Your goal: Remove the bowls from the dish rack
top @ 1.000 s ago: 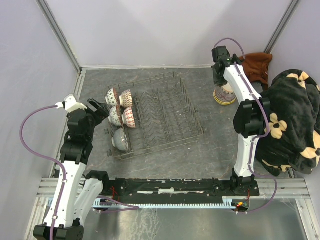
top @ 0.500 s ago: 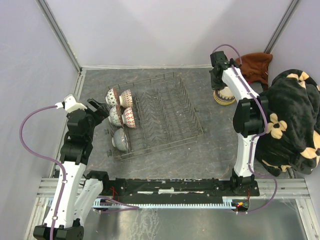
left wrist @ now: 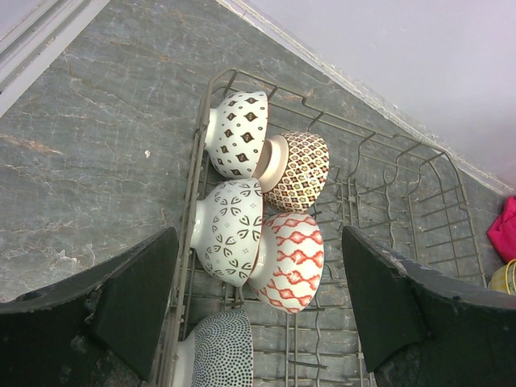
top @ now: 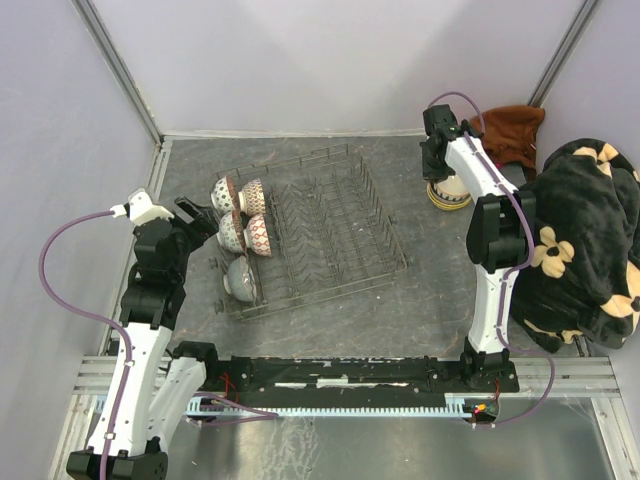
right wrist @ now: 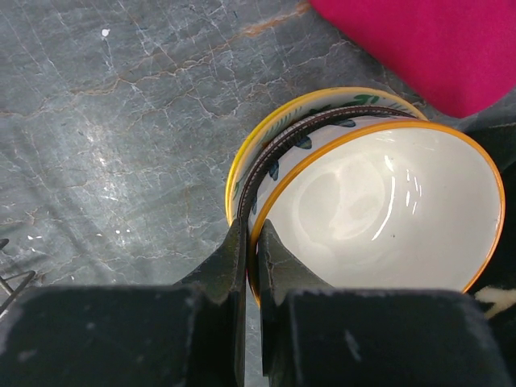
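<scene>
Right gripper [right wrist: 251, 242] pinches the top bowl [right wrist: 379, 210]
Its jaws clamp the rim just ahead; left gripper [left wrist: 256, 274] hangs wide open, empty, the rack [left wrist: 387, 201] ahead.

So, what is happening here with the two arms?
The robot is emptying the rack. The right gripper pinches the rim of the top bowl of a stack on the table, at the far right. The left gripper hovers open beside the rack's left end, where five bowls stand on edge.
</scene>
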{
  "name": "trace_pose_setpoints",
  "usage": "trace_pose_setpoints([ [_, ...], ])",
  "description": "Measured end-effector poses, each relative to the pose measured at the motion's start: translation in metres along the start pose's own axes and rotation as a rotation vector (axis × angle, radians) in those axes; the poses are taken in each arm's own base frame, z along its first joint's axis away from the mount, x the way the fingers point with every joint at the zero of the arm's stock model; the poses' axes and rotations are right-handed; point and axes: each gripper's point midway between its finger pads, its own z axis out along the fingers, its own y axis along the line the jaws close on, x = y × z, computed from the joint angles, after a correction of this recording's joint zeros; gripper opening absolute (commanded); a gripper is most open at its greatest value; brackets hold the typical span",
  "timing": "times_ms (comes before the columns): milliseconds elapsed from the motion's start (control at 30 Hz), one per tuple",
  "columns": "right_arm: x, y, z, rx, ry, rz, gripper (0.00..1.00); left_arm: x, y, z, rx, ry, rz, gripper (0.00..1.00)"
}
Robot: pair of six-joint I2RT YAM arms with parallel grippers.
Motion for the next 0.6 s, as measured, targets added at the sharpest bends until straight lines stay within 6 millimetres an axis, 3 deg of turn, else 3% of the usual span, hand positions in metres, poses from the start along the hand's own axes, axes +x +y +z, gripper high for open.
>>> trace_pose_setpoints([
  [133,0.0002,0.0025,0.0036,-0.011,0.001,0.009,0.12,0.0,0.0,0.0,0.0,0.0,0.0,0.89],
  [300,-0.0008,0.0029,0.0041,-0.017,-0.001,0.025,0.35,0.0,0.0001,0.0,0.0,0.0,0.0,0.89],
  [600,-0.0004,-0.0002,0.0065,-0.013,-0.001,0.039,0.59,0.0,0.0001,0.0,0.0,0.0,0.0,0.89],
])
